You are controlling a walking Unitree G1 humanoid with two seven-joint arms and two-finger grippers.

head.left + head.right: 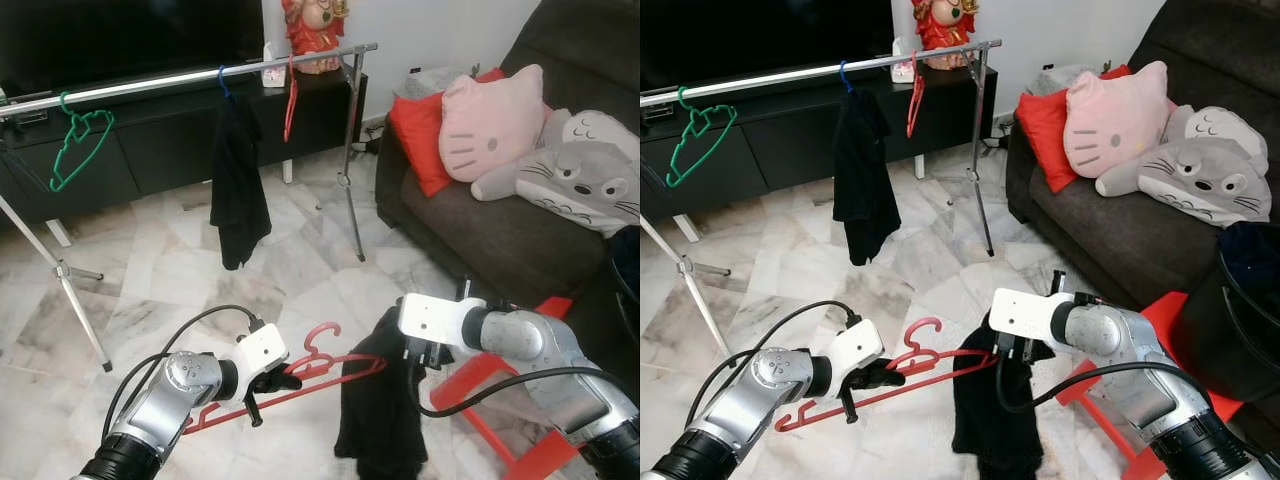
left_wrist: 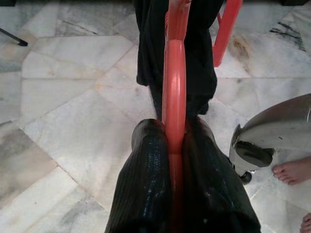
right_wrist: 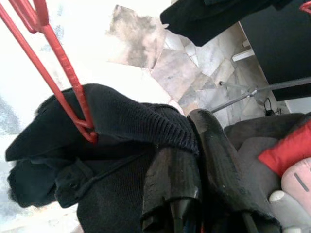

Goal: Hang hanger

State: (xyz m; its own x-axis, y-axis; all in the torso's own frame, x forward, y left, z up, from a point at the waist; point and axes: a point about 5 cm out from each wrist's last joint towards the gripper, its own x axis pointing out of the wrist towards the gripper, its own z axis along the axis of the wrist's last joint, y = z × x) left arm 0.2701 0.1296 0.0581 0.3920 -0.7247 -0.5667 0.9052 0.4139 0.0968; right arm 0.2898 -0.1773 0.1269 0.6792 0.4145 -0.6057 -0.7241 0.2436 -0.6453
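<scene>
From the head camera, a clothes rail (image 1: 190, 75) crosses the top of the scene in front of a dark TV cabinet (image 1: 170, 140), carrying a green hanger (image 1: 78, 145), a hung black garment (image 1: 238, 185) and a small red hanger (image 1: 290, 105); bare rail runs between the green hanger and the hung garment. Open marble floor (image 1: 170, 270) lies between the rail and the robot, with a sofa (image 1: 480, 220) closing off the right side. Low down, the left gripper (image 1: 272, 382) pinches the red hanger (image 1: 300, 385), held nearly level, its far end in front of a black cloth (image 1: 380, 410) that the right gripper (image 1: 418, 352) holds up. In the left wrist view, both fingers (image 2: 146, 184) press tight against the hanger bar. In the right wrist view, the fingers (image 3: 214, 160) clamp a fold of the cloth, the hanger's corner lying over it just beside them.
</scene>
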